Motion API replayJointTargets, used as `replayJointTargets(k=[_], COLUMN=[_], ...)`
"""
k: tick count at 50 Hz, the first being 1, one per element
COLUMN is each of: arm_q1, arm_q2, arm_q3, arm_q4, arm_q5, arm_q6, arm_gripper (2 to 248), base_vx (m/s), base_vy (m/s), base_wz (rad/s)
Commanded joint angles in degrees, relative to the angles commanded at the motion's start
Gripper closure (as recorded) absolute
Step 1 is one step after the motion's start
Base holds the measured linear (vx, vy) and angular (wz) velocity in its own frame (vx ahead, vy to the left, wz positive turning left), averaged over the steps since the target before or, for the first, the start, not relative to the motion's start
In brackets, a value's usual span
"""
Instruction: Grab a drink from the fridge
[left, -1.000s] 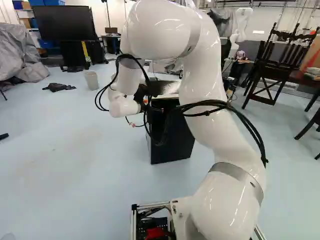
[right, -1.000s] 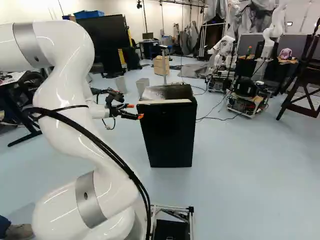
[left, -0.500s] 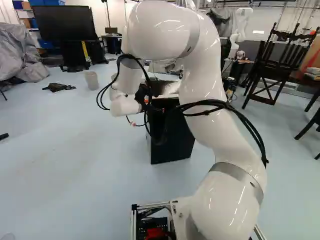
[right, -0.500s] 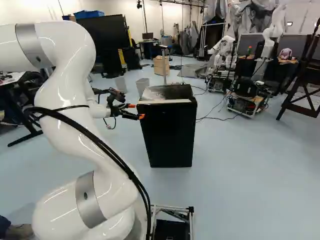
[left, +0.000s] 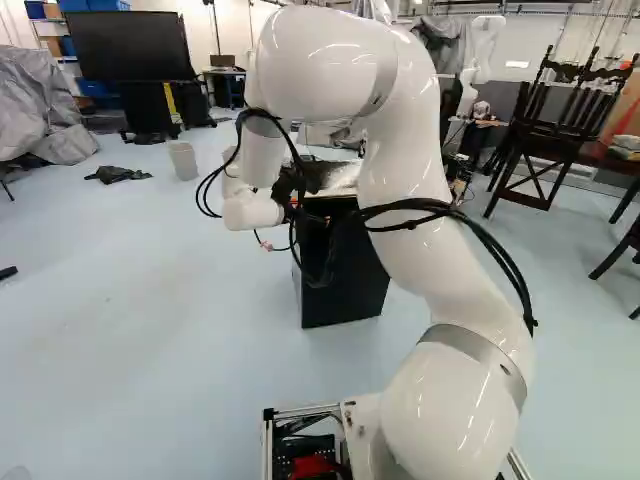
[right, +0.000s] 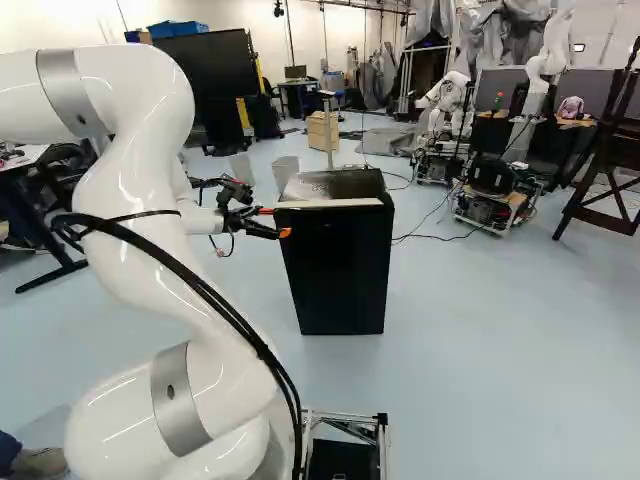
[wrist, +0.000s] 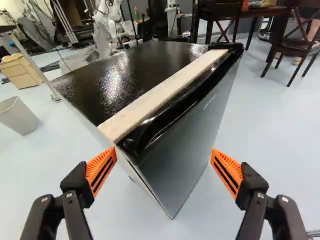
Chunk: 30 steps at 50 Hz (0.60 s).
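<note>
Two views show the end effector (right: 278, 222) spread near the fridge (right: 335, 265); left base view obscures that.

2 pale bins (right: 285, 170), a wooden cabinet (right: 320, 131), a black screen (left: 130, 45) and dark chairs (left: 553, 145) stand about the floor (right: 500, 330).

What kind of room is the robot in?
Probably a robot lab or workshop: another robot arm stands at the back, cables trail over the floor, and a cart full of electronics sits nearby.

From behind the arm (right: 135, 190), both base views look ahead, sharing the fridge (right: 340, 270); the wrist view angles down close.
</note>
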Motion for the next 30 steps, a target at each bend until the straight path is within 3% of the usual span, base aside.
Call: replayJointTargets(k=[30], arm_q1=[-0.76], arm_q2=[0.43], arm_q3=[0.71], arm_q4=[0.00], arm_q5=[0.00], arm_q6=[0.00], arm_gripper=[3], base_vx=[0.000], base_vy=[0.000], base_wz=[0.000])
